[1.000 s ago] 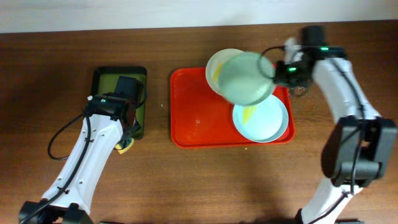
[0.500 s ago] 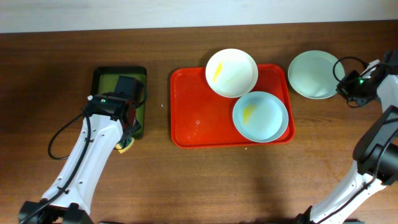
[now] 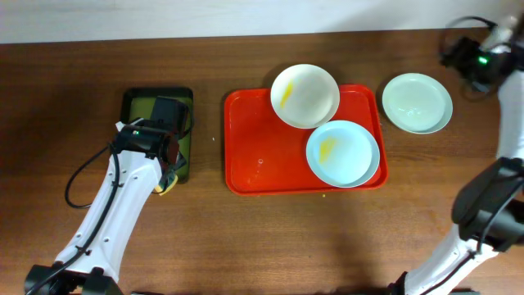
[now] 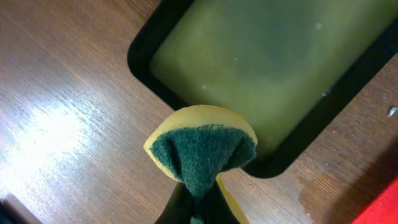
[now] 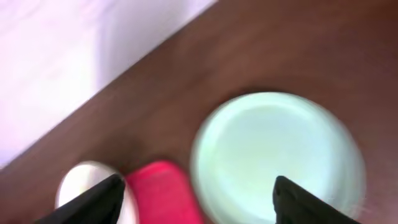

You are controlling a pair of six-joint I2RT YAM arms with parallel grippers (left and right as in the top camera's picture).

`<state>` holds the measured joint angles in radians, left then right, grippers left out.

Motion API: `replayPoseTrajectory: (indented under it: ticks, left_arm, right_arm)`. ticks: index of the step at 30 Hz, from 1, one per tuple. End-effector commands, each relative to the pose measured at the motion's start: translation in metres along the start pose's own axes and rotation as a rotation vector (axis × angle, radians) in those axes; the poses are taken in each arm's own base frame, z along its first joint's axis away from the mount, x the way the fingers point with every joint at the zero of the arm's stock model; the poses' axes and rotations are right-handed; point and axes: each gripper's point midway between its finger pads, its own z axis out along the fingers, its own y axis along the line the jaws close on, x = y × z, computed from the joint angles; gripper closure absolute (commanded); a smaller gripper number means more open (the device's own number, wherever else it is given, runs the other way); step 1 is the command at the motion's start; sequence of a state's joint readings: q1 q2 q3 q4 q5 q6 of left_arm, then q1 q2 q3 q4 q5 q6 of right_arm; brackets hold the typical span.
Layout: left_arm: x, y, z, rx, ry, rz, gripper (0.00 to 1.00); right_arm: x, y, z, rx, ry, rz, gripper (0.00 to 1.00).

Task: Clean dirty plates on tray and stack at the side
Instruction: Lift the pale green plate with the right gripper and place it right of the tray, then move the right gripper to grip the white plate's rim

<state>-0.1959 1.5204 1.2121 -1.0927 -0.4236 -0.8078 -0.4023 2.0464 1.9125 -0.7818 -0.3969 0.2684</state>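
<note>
The red tray [image 3: 246,156] holds a cream-white plate [image 3: 304,96] at its back edge and a pale blue plate [image 3: 343,153] at its right, both with a yellow smear. A second pale blue plate [image 3: 417,102] lies on the table right of the tray, unsmeared. My right gripper [image 3: 468,59] hovers beyond it at the far right corner. In the right wrist view it [image 5: 199,199] is open and empty above that plate [image 5: 280,155]. My left gripper [image 4: 199,205] is shut on a yellow-and-green sponge [image 4: 202,149] by the dark tray's near corner.
A small dark tray [image 3: 155,115] with yellowish liquid [image 4: 267,62] sits left of the red tray, under my left arm. The table's back edge meets a white wall just behind the right gripper. Bare wood lies in front of both trays.
The right gripper carried a pale blue plate from over the tray to the table on the right, let it go, opened and drew back to the far corner. The left arm stayed put.
</note>
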Motion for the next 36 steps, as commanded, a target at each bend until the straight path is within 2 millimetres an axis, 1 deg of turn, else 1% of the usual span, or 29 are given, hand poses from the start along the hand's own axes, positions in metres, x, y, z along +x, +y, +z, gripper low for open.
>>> replayPoseTrajectory:
  ticks: [1, 2, 3, 4, 5, 6, 7, 8, 10, 13, 14, 15, 16, 17, 18, 19, 23, 24, 27, 29, 31, 33, 36]
  left_arm:
    - [-0.005, 0.003, -0.002, -0.006, -0.021, 0.000, 1.00]
    - [-0.004, 0.003, -0.002, -0.006, -0.021, 0.000, 1.00]
    - [-0.004, 0.003, -0.002, -0.006, -0.021, 0.000, 1.00]
    - [-0.004, 0.003, -0.002, -0.006, -0.021, 0.000, 1.00]
    - [-0.004, 0.003, -0.002, -0.006, -0.021, 0.001, 1.00]
    - [-0.005, 0.003, -0.002, -0.007, -0.022, 0.003, 1.00]
    - [-0.005, 0.003, -0.002, -0.007, -0.022, 0.003, 1.00]
    - [-0.005, 0.003, -0.002, -0.007, -0.022, 0.003, 1.00]
    - [-0.006, 0.003, -0.002, -0.006, -0.026, 0.002, 1.00]
    - [-0.009, 0.000, -0.002, 0.006, -0.038, -0.006, 1.00]
    - [-0.009, 0.000, -0.002, 0.008, -0.040, -0.007, 1.00]
    - [-0.009, -0.001, -0.002, 0.008, -0.040, -0.007, 1.00]
    - [-0.009, -0.001, -0.002, 0.009, -0.040, -0.008, 1.00]
    - [-0.009, -0.001, -0.002, 0.008, -0.040, -0.007, 1.00]
    - [-0.009, 0.000, -0.002, 0.008, -0.041, -0.007, 1.00]
    - [-0.009, -0.001, -0.002, 0.008, -0.040, -0.007, 1.00]
    - [-0.009, 0.000, -0.002, 0.008, -0.040, -0.007, 1.00]
    - [-0.009, 0.000, -0.002, 0.008, -0.040, -0.007, 1.00]
    - [-0.009, 0.000, -0.002, 0.008, -0.040, -0.004, 1.00]
    - [-0.009, 0.000, -0.002, 0.008, -0.040, -0.004, 1.00]
    - [-0.009, -0.001, -0.002, 0.010, -0.041, -0.005, 1.00]
    - [-0.010, -0.001, -0.002, 0.012, -0.044, -0.007, 1.00]
    - [-0.010, -0.001, -0.002, 0.011, -0.043, -0.006, 1.00]
  right_arm:
    - [0.048, 0.081, 0.042, -0.128, 0.108, -0.345, 0.25]
    - [0.067, 0.099, 0.057, -0.137, 0.140, -0.449, 0.25]
    - [0.080, 0.108, 0.073, -0.096, 0.155, -0.494, 0.25]
    - [0.093, 0.112, 0.093, -0.017, 0.162, -0.543, 0.25]
    - [0.105, 0.116, 0.109, 0.014, 0.174, -0.572, 0.25]
    - [0.123, 0.119, 0.127, 0.035, 0.203, -0.593, 0.29]
    - [0.133, 0.118, 0.138, 0.058, 0.217, -0.578, 0.32]
    - [0.140, 0.117, 0.145, 0.067, 0.231, -0.567, 0.32]
    - [0.155, 0.111, 0.157, 0.071, 0.274, -0.553, 0.38]
    - [0.168, 0.102, 0.166, 0.079, 0.316, -0.546, 0.45]
    - [0.174, 0.102, 0.171, 0.062, 0.335, -0.542, 0.49]
    - [0.178, 0.104, 0.172, 0.039, 0.347, -0.536, 0.55]
    - [0.181, 0.108, 0.172, 0.023, 0.353, -0.536, 0.67]
    - [0.182, 0.109, 0.172, 0.022, 0.354, -0.540, 0.72]
    - [0.184, 0.112, 0.172, 0.019, 0.357, -0.544, 0.75]
    - [0.189, 0.113, 0.172, 0.020, 0.369, -0.548, 0.76]
    - [0.198, 0.118, 0.170, 0.019, 0.394, -0.559, 0.77]
    - [0.200, 0.118, 0.170, 0.018, 0.397, -0.560, 0.80]
    - [0.204, 0.117, 0.168, 0.024, 0.416, -0.558, 0.96]
    - [0.214, 0.120, 0.165, 0.002, 0.454, -0.560, 0.96]
    - [0.238, 0.138, 0.157, -0.115, 0.534, -0.593, 0.96]
    - [0.256, 0.144, 0.151, -0.122, 0.588, -0.611, 0.96]
    - [0.283, 0.153, 0.143, -0.135, 0.658, -0.694, 0.96]
